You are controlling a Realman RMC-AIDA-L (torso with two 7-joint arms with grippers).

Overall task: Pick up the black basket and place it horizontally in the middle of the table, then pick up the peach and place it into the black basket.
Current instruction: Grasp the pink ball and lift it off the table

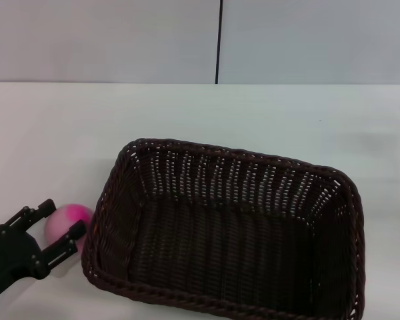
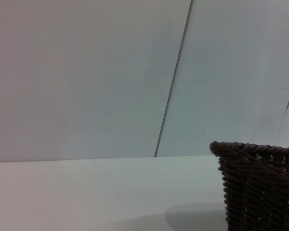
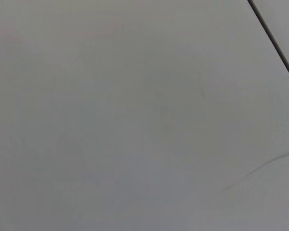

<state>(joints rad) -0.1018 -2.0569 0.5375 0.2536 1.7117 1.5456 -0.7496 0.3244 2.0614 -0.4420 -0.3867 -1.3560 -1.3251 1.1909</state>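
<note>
The black basket (image 1: 227, 233) lies flat and empty on the white table (image 1: 187, 113), near the front, its long side across. The peach (image 1: 65, 223), pale pink with a magenta patch, sits on the table just off the basket's left end. My left gripper (image 1: 62, 225) is at the front left, open, with one finger (image 1: 43, 209) behind the peach and the other (image 1: 72, 237) in front of it. In the left wrist view a corner of the basket (image 2: 260, 187) shows. The right gripper is out of view.
A grey wall with a dark vertical seam (image 1: 219, 40) stands behind the table. The right wrist view shows only a plain grey surface with a dark line (image 3: 274, 43).
</note>
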